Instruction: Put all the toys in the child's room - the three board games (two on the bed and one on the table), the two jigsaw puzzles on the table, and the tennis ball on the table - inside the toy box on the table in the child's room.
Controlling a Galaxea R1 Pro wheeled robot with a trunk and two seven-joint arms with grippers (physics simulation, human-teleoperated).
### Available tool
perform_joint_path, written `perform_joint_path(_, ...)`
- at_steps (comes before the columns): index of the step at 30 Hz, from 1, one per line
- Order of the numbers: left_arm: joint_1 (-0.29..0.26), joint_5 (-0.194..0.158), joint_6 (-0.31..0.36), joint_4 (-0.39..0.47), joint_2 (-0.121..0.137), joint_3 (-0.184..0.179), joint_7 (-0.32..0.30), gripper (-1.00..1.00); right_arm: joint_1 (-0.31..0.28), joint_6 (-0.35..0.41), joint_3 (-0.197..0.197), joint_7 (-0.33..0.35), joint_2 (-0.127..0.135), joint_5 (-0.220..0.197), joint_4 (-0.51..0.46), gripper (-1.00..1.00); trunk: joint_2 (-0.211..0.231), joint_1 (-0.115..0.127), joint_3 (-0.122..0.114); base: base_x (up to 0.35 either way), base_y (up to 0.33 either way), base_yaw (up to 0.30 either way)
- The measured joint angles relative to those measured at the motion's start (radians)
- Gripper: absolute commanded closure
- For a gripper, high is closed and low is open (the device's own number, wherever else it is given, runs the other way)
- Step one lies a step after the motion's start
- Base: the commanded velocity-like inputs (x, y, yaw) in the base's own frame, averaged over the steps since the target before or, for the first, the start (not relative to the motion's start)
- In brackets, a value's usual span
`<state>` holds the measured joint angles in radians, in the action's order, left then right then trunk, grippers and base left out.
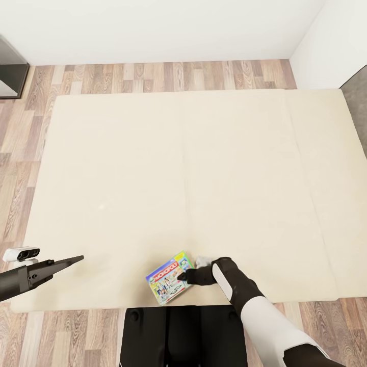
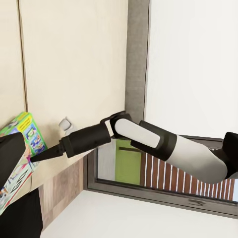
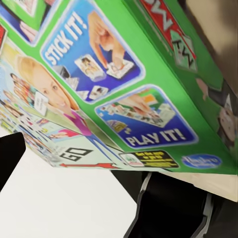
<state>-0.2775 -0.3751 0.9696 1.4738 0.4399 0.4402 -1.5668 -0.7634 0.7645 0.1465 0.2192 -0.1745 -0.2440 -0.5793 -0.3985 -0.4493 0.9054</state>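
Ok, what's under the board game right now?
The board game lies on the bed near its front edge, with the right gripper at its right side. Whether a finger has slipped beneath it is hidden.

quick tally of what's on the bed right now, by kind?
Board games: 1, the green box near the bed's front edge, with the right gripper at it
Total: 1
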Motion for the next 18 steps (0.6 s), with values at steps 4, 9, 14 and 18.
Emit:
perform_joint_path(4,0.0,0.0,0.0,0.0,0.0,0.0,0.0,-1.0,0.0,-0.002,0.003,-0.001,0.0,0.0,-0.017,-1.0,0.0,0.0,0.0,0.0,0.0,0.0)
perform_joint_path(9,0.0,0.0,0.0,0.0,0.0,0.0,0.0,-1.0,0.0,0.001,0.004,-0.002,0.0,0.004,-0.059,-1.0,0.0,0.0,0.0,0.0,0.0,0.0)
perform_joint_path(14,0.0,0.0,0.0,0.0,0.0,0.0,0.0,-1.0,-0.001,0.003,0.007,-0.003,0.0,0.004,-0.078,-1.0,0.0,0.0,0.0,0.0,0.0,0.0)
perform_joint_path(18,0.0,0.0,0.0,0.0,0.0,0.0,0.0,-1.0,-0.001,0.003,0.008,-0.004,0.0,0.004,-0.083,-1.0,0.0,0.0,0.0,0.0,0.0,0.0)
